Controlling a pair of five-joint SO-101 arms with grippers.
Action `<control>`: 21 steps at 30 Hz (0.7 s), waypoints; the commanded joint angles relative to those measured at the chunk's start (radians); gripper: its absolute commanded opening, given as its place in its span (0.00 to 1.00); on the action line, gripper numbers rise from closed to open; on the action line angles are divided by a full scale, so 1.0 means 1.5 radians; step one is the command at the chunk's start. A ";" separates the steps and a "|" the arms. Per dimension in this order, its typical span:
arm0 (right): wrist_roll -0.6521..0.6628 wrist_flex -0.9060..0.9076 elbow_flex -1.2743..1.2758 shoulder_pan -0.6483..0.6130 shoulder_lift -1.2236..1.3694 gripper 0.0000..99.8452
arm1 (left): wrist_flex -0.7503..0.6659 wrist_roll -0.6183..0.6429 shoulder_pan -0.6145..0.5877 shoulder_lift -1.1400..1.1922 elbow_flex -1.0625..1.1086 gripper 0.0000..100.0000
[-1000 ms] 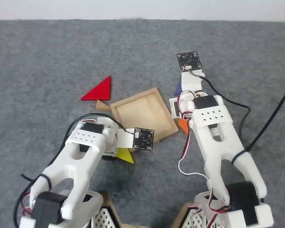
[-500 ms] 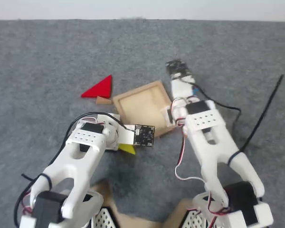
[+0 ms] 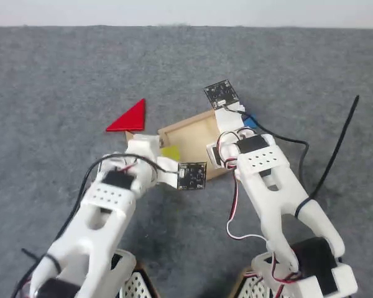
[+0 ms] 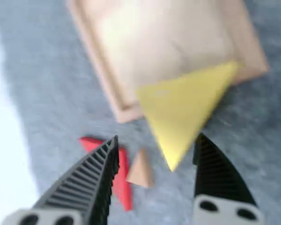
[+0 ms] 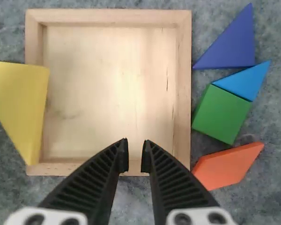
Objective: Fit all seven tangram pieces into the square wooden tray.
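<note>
Here, from above, the tray (image 3: pixel 188 119) sits skewed between the two arms with its floor bare, so no piece is seated yet. The yellow triangle (image 3: pixel 171 151) lies at the corner nearest the left arm (image 3: pixel 109 198). The red triangle (image 3: pixel 129 118) rests on the grey mat (image 3: pixel 50 74) just past that side, and the right arm (image 3: pixel 261 167) reaches over the tray's other side. In the left wrist view, the left gripper (image 4: pixel 158 139) has its jaws wide apart, straddling one tip of the yellow triangle (image 4: pixel 185 110) without clamping it. The piece rides over the rim rather than lying flat inside, likely why the jaws bracket it, ready to nudge or re-grip. A small tan triangle (image 4: pixel 140 169) lies close beside the red one, outside the tray. In the right wrist view, the right gripper (image 5: pixel 134 145) hovers above one rim, its jaws almost together on nothing; so placed, it looks set to steady the tray. Along the rim opposite the yellow piece wait the dark blue triangle (image 5: pixel 232 44), the light blue triangle (image 5: pixel 246 79) against the green square (image 5: pixel 220 112), and the orange parallelogram (image 5: pixel 227 164), probably kept near for short reaches.
</note>
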 commanded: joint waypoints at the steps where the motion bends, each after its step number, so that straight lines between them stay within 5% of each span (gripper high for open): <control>1: 0.009 -0.011 -0.005 -0.004 -0.033 0.06 | -0.079 0.012 0.018 -0.031 0.026 0.24; 7: 0.009 -0.013 -0.008 0.011 -0.034 0.06 | -0.074 0.015 0.001 -0.002 0.005 0.24; 17: 0.009 -0.001 -0.083 0.039 0.056 0.06 | 0.148 0.091 -0.149 -0.128 -0.021 0.24; 21: 0.010 0.048 -0.186 0.055 0.160 0.06 | 0.214 0.203 -0.195 -0.148 -0.022 0.24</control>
